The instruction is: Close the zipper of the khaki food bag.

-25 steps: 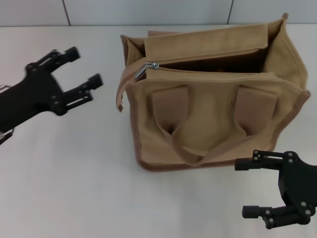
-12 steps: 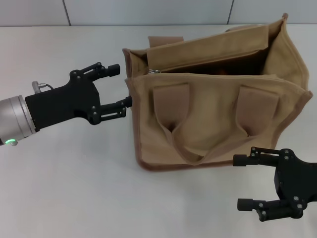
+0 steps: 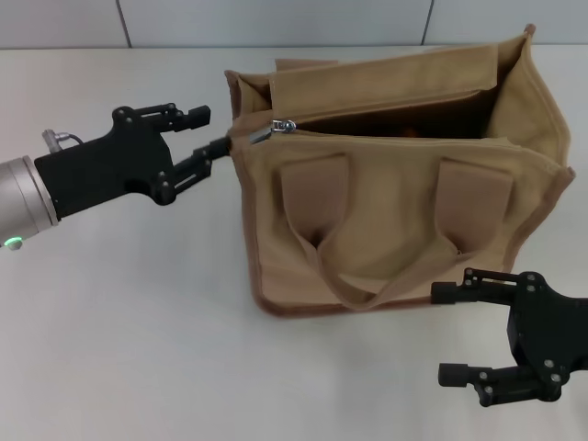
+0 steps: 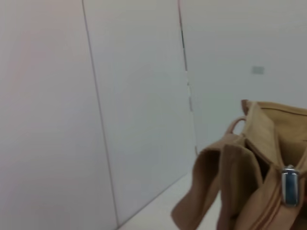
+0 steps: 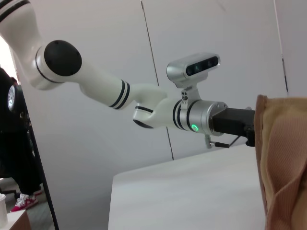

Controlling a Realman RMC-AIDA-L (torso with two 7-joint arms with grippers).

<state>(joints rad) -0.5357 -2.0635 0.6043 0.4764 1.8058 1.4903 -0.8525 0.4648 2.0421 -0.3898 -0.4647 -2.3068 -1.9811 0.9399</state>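
The khaki food bag point(image 3: 395, 175) sits in the upper right of the head view on the tabletop point(image 3: 138, 322), mouth gaping, with the zipper point(image 3: 386, 133) slider at its left end. The left gripper point(image 3: 204, 136), fingers spread, is right at that corner and grasping nothing. The right gripper point(image 3: 455, 333) hangs released at lower right. Canvas looks soft and floppy, so I'd pinch the little metal pull tab point(image 3: 261, 133); the fabric will probably bunch unless braced.

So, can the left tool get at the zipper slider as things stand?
Probably yes. The left tool sits open beside the khaki food bag, at the end where the silver slider lies, with nothing between them.
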